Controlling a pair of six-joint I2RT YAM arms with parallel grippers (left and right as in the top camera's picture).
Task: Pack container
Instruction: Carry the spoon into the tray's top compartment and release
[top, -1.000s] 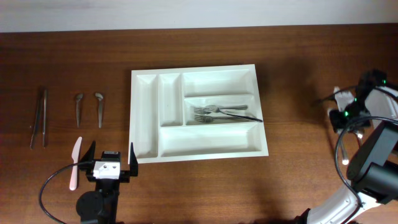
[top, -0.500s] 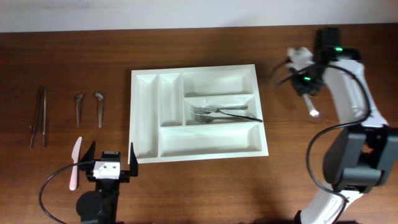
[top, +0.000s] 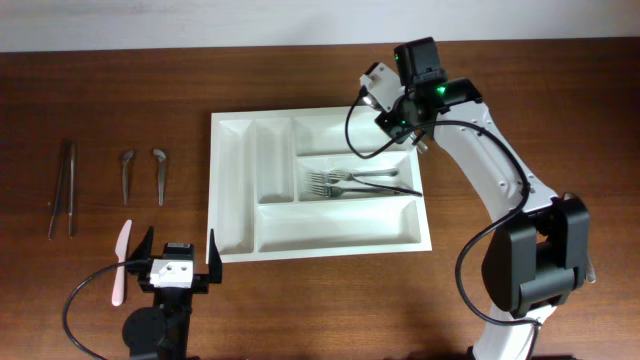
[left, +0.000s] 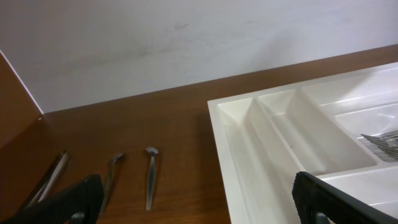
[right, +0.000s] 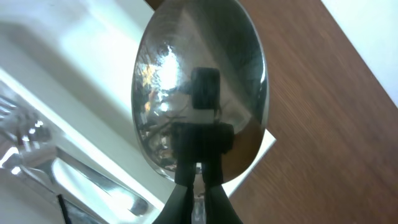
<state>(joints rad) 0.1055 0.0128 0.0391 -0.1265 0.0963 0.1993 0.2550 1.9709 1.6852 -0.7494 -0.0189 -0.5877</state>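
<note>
White plastic tray (top: 232, 200) is seen at the middle of the tabletop (top: 439, 289), with forks (top: 335, 182) laid in its middle long compartment. The right pincer (right: 199, 190) is clamped tight on the neck of a metal spoon (right: 200, 87), which is held above the tray's far right corner. The left pincer (top: 180, 242) is spread wide, nothing gripped, and is set just off the tray's near left corner, beside a pink knife (top: 120, 262).

Dark wooden table (top: 100, 90), plain pale wall (left: 186, 37) behind
</note>
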